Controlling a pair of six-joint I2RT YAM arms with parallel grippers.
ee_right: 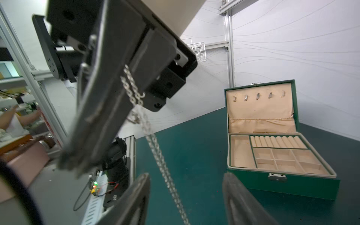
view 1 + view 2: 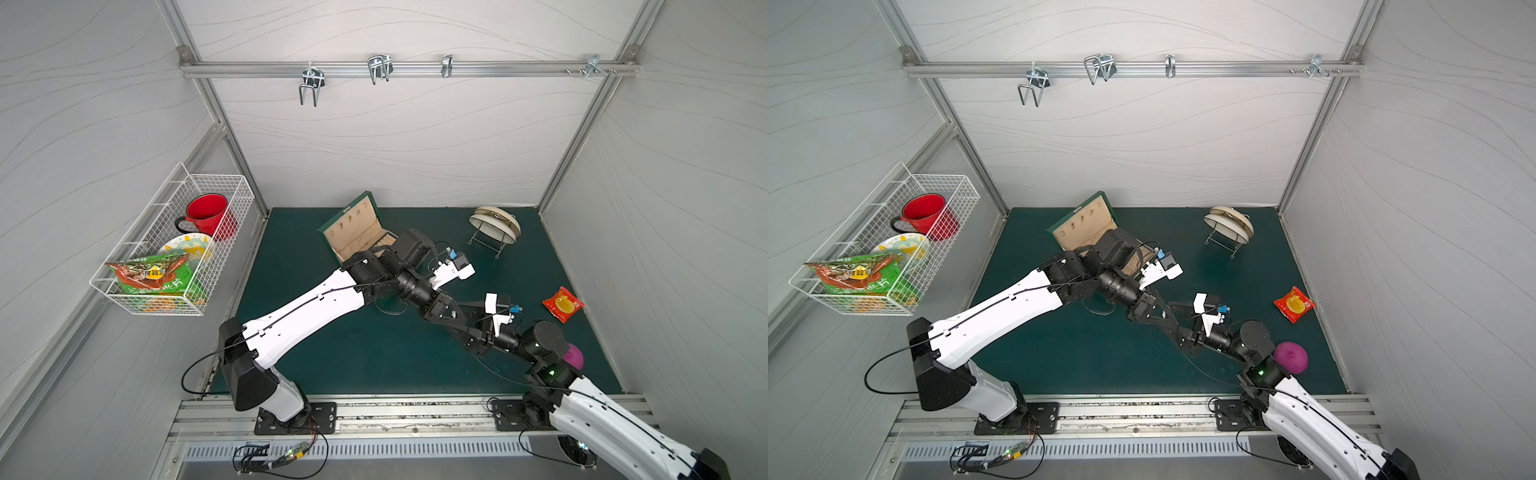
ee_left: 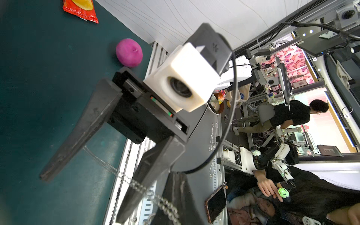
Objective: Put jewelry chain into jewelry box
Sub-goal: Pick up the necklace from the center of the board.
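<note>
Above the mat (image 2: 332, 353), one jewelry chain (image 1: 155, 148) pinched by left gripper (image 1: 76, 161), right gripper (image 3: 84, 196) spread around it, one open jewelry box (image 1: 282, 187)

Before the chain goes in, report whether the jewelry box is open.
Open. The jewelry box has its lid upright, baring hooks, ring rolls and beige compartments.

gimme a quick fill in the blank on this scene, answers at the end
1. The jewelry chain hangs from the left end effector, whose jaws are ___.
2. It passes between the right end effector's jaws, which stand ___.
3. The jewelry box's raised lid carries ___ hooks.
4. The mug in the white wire basket is ___.
Missing words: shut; open; five; red.
</note>
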